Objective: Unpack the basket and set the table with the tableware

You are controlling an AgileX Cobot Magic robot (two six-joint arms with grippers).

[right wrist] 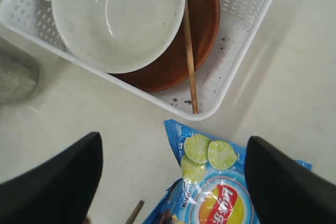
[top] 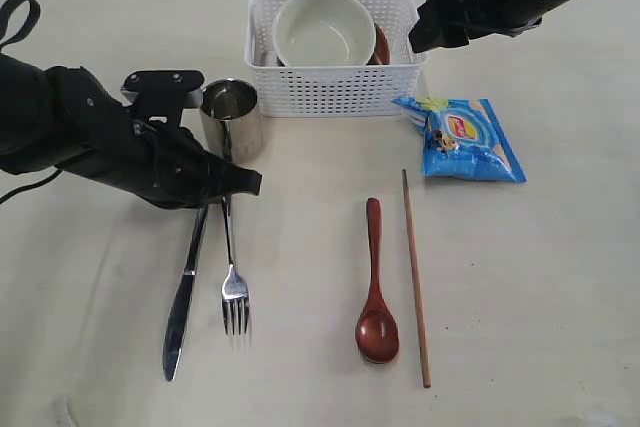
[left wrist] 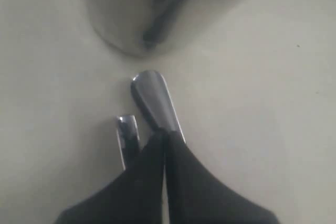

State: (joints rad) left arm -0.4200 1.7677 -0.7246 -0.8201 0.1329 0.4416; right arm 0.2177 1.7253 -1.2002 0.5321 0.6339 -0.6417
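We count steel knife point(top: 180, 299), steel fork point(top: 232, 287), shiny steel cup point(top: 232, 119), reddish-brown wooden spoon point(top: 375, 287), thin wooden chopstick point(top: 415, 277) laid out. Cream bowl point(top: 323, 29), round brown plate point(right wrist: 206, 30), second chopstick point(right wrist: 189, 51) left in white mesh basket point(top: 330, 93). Left gripper point(left wrist: 164, 136) pressed together, right gripper point(right wrist: 173, 144) spread.

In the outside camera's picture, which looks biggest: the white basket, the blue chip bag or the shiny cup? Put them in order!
Largest to smallest:
1. white basket
2. blue chip bag
3. steel cup
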